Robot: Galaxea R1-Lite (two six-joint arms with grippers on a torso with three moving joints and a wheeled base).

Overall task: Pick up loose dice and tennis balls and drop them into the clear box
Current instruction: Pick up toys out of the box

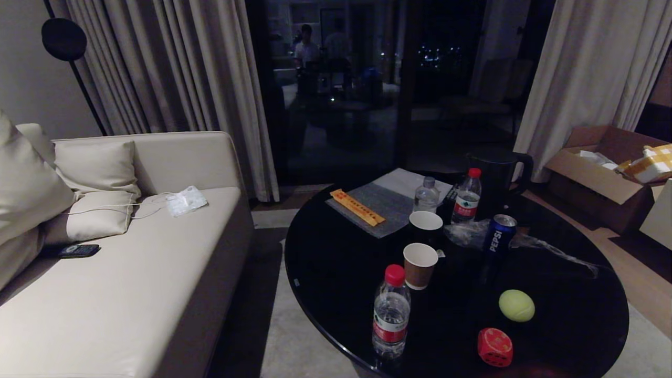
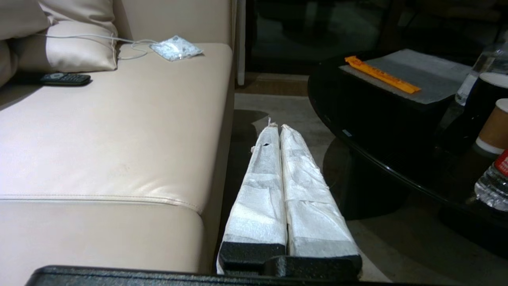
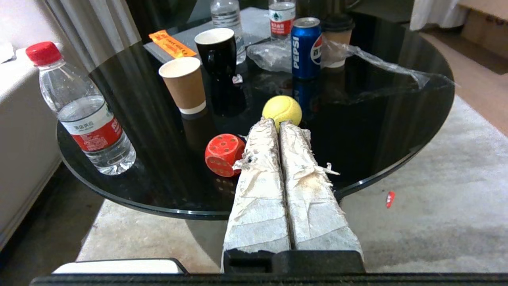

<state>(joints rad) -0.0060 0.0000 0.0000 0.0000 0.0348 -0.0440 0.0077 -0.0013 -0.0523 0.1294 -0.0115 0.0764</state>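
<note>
Head view: sitting near the front right rim of the round black bench (image 1: 325, 273), a tennis ball (image 1: 516, 305) and, just beside it toward the rim, a red die (image 1: 495, 347). Crowding the middle and far half: a water bottle (image 1: 391, 317) standing close to the front left rim, a brown paper cup (image 1: 420, 265), a black cup (image 1: 426, 227), a Pepsi can (image 1: 499, 235), crumpled clear plastic (image 1: 530, 241), two more bottles (image 1: 467, 195) and an orange strip (image 1: 357, 207) lying on a grey mat (image 1: 391, 202). Lying open between the bench and the cream sofa (image 1: 131, 294): a narrow lane of floor. Showing no arm and no clear box here.

Left wrist view: hanging high above that lane, left gripper (image 2: 276, 127), its taped fingers (image 2: 260, 190) pressing together and holding nothing, with the sofa edge on one side and the bench rim on the other.

Right wrist view: hovering off the bench rim over pale carpet (image 3: 428, 190), right gripper (image 3: 276, 124), taped fingers (image 3: 305, 186) closing flat against each other, gripping nothing. Resting just past the tips, the tennis ball (image 3: 282, 111); the red die (image 3: 223, 154) sitting beside the fingers, near the rim. Stretching bare to one side: dark glass.
</note>
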